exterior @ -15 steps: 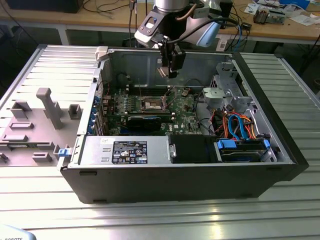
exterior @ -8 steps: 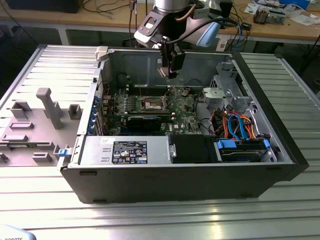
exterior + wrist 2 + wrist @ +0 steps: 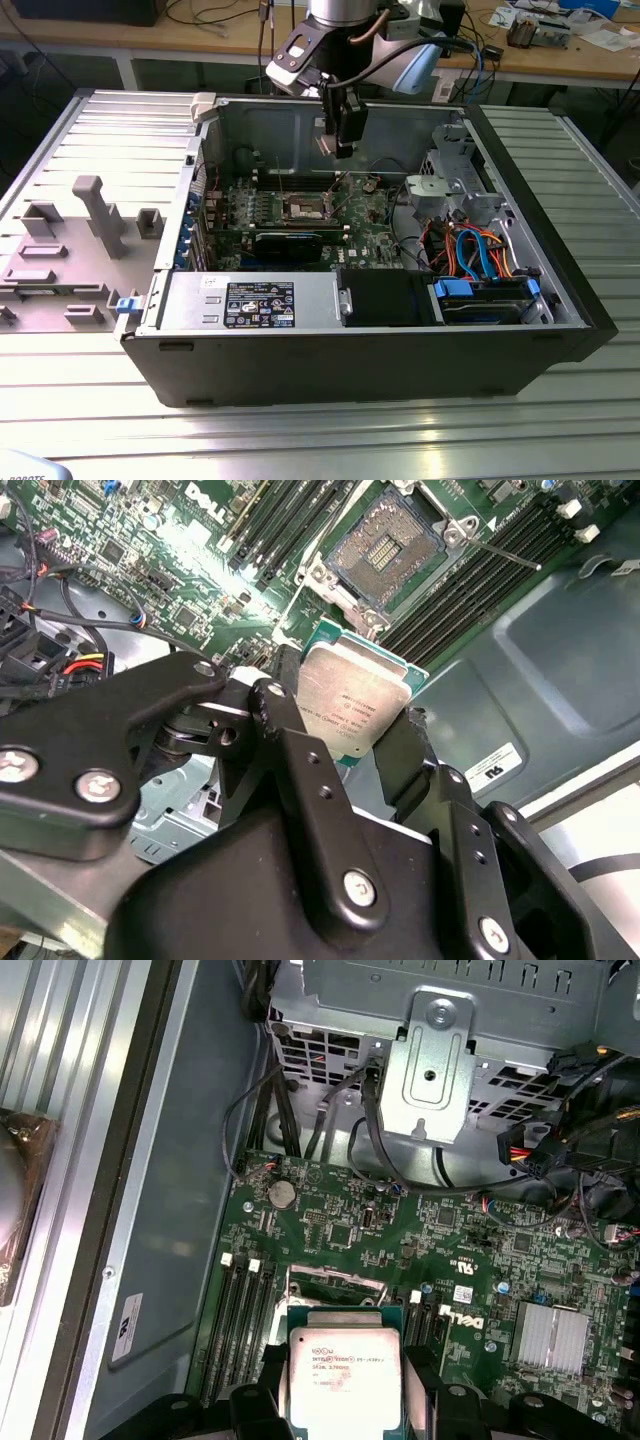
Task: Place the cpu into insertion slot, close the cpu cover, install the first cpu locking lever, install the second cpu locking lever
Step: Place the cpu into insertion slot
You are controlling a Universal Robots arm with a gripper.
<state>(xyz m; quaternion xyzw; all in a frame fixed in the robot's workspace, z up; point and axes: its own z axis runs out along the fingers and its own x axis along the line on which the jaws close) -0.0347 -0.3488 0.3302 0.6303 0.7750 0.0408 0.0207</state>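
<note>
My gripper (image 3: 340,142) hangs inside the open computer case, above the motherboard. It is shut on the cpu (image 3: 355,695), a flat square chip with a silver-grey top and a green edge, held by two opposite sides between the black fingers (image 3: 278,712). In the first wrist view the cpu (image 3: 345,1375) covers most of the socket below it. The insertion slot (image 3: 385,548) lies uncovered with its dark pin field showing, a short way from the chip. In the exterior view the insertion slot (image 3: 303,208) is below the gripper and toward that view's left. A thin locking lever (image 3: 505,553) juts out beside it.
Black memory slots (image 3: 300,510) flank the socket on both sides. A metal drive cage (image 3: 455,185) with orange and blue cables (image 3: 480,250) fills the case's right end in the exterior view. A black card (image 3: 288,243) and the power supply (image 3: 250,300) lie nearer the front wall.
</note>
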